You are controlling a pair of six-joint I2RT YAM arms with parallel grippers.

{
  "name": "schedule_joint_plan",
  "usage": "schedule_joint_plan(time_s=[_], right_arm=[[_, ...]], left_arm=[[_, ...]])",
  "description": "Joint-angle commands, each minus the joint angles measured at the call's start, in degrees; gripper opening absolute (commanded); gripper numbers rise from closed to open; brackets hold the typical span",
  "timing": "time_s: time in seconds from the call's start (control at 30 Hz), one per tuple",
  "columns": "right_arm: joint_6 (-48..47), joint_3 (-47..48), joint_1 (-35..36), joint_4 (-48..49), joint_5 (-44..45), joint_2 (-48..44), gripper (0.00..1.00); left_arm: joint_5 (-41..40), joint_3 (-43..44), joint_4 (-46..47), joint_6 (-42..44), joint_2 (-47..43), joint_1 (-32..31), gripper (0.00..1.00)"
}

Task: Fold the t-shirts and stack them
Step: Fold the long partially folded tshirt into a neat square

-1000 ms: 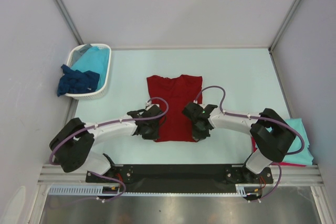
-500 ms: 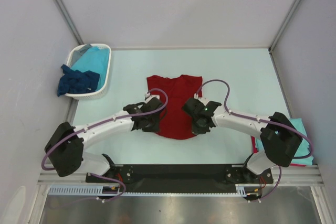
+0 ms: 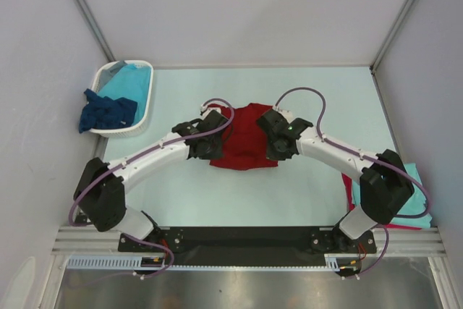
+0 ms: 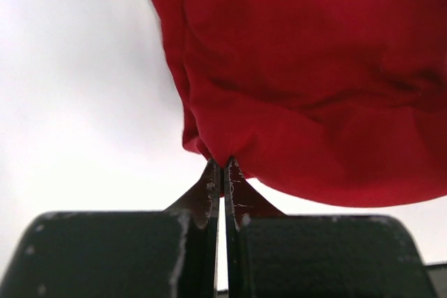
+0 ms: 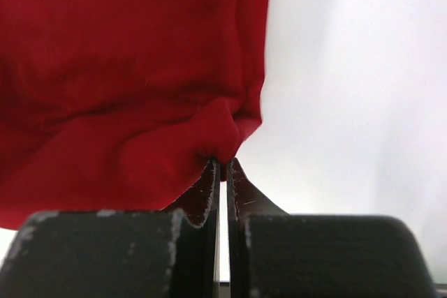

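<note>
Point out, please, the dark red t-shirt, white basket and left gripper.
dark red t-shirt (image 3: 246, 142), top external view, middle of cloth.
white basket (image 3: 126, 130), top external view, near wall.
left gripper (image 4: 223, 170), left wrist view, between fingertips.

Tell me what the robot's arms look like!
The left arm and right arm are white tubes with chunky black joints. A purple cable loops along each. The left gripper and right gripper are black, with thin dark fingers, scuffed pale at the edges.

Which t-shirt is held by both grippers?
The dark red t-shirt in the centre; the navy t-shirt and turquoise t-shirt lie in or over the white basket.
</note>
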Motion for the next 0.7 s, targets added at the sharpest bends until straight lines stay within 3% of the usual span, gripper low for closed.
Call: schedule_joint_plan(time_s=[0.0,0.23,0.67], right_arm=[[-3.90,5.15,-3.66,0.45,2.49,2.41,0.00],[-7.24,14.10,-10.08,1.07,2.14,7.94,0.00],[-10.84,28.88,-15.71,2.21,2.14,23.05,0.00]], left_arm=[[-2.33,5.70,-0.12,2.91,2.60,3.25,0.00],[-3.56,15.54,-1.26,4.75,9.55,7.64,0.00],[-4.09,35.93,-4.16,6.60,27.20,12.48,0.00]])
